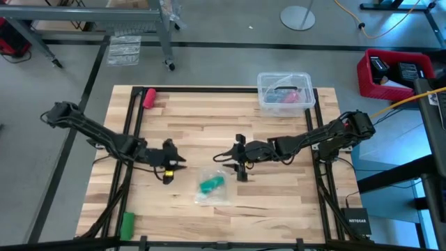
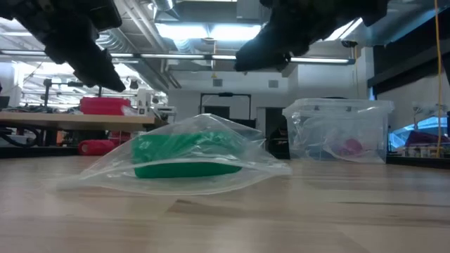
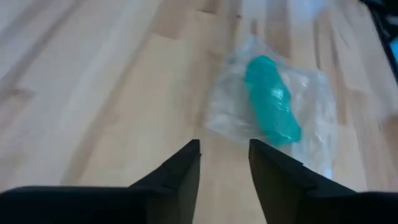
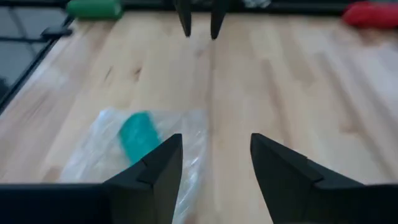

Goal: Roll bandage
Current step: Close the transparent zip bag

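The teal-green bandage (image 1: 211,185) is a short rolled cylinder lying inside a clear plastic bag (image 1: 202,195) that rests flat on the wooden table, near its middle. My left gripper (image 1: 180,162) hovers to the bag's left, open, with the bandage (image 3: 272,109) ahead of its fingers. My right gripper (image 1: 235,157) hovers above and just beyond the bag's far right, also open; the bandage (image 4: 138,137) shows beside its fingers. In the low view both arms hang above the bag (image 2: 186,158), clear of it.
A clear plastic box (image 1: 284,92) stands at the table's far right. A pink-red roll (image 1: 149,96) lies at the far left corner and a brighter green roll (image 1: 127,224) at the near left edge. Bare wood surrounds the bag.
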You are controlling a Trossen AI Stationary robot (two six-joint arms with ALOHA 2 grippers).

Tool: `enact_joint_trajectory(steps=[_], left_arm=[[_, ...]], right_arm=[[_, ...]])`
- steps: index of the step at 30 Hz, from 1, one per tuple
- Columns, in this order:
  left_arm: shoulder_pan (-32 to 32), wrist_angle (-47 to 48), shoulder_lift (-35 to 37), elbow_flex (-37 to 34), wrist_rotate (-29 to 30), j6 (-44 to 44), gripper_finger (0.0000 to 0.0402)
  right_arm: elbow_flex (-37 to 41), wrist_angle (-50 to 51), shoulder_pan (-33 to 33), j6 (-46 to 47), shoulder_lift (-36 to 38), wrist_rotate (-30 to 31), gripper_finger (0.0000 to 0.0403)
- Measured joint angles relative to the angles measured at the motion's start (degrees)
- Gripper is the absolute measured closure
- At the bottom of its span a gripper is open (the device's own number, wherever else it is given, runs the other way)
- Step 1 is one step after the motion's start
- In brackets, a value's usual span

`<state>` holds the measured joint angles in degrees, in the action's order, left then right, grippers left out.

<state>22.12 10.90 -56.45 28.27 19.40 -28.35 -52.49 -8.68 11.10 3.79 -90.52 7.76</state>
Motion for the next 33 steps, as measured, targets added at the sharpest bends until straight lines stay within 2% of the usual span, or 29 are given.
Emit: enact_joint_trajectory(steps=[5,9,13,17,19,23,33], left_arm=[[5.81,-10.59,-9.39,0.02,-0.28,6.70,0.0262],[8.87,-17.35,-17.15,0.04,1.51,6.41,0.0267],[10.84,-23.85,-23.64,0.05,2.06,4.60,0.0272],[12.51,-26.58,-27.79,1.78,2.03,4.18,0.0272],[12.97,-26.60,-28.88,2.91,2.06,4.68,0.0272],[13.16,-26.61,-30.63,3.76,2.06,4.74,0.0272],[13.00,-24.71,-31.19,3.78,3.41,7.42,0.0273]], right_arm=[[0.02,3.21,3.07,0.46,-0.07,-1.82,0.0210],[0.51,0.98,7.10,-0.07,-2.01,-1.82,0.0210],[0.59,-1.99,10.10,-2.82,-7.40,0.17,0.0210],[0.61,-9.51,11.47,-9.59,-13.86,1.10,0.0210],[0.54,-12.53,11.50,-13.47,-16.19,4.59,0.0210],[-1.04,-15.70,9.71,-18.90,-18.65,10.65,0.0210],[-1.38,-10.66,-1.03,-16.46,-18.62,9.10,0.0210]])
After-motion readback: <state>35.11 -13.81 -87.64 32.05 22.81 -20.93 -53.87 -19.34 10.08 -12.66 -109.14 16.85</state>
